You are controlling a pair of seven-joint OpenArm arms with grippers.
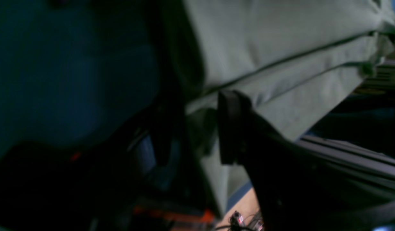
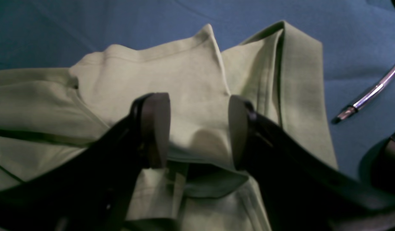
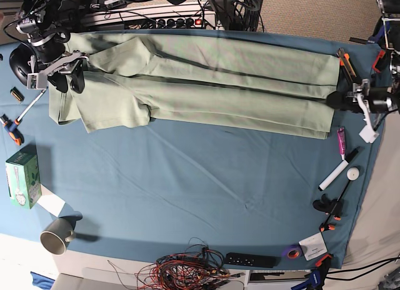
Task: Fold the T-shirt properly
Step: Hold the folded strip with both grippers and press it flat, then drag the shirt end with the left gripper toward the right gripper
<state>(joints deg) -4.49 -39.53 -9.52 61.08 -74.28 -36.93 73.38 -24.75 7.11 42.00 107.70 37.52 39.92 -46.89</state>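
Observation:
The pale sage-green T-shirt [image 3: 206, 84] lies folded lengthwise across the far side of the teal-blue tablecloth [image 3: 200, 177]. My right gripper [image 3: 59, 77] is at its collar and sleeve end. In the right wrist view the right gripper [image 2: 197, 131] is open, its fingers [image 2: 154, 128] hovering well above the shirt [image 2: 184, 64]. My left gripper [image 3: 337, 99] is at the shirt's opposite end, by the table edge. The left wrist view is dark: shirt fabric [image 1: 281, 48] runs between the close-set fingers [image 1: 229, 128] of the left gripper [image 1: 200, 131].
A green box [image 3: 23, 176] and a mug [image 3: 56, 235] sit at the near left. A screwdriver [image 3: 12, 130] lies at the left edge, and a chrome-shafted tool [image 2: 367, 96] beside the collar. A marker [image 3: 334, 174] and clamps lie at the right edge. Cables [image 3: 194, 271] are bundled at the front.

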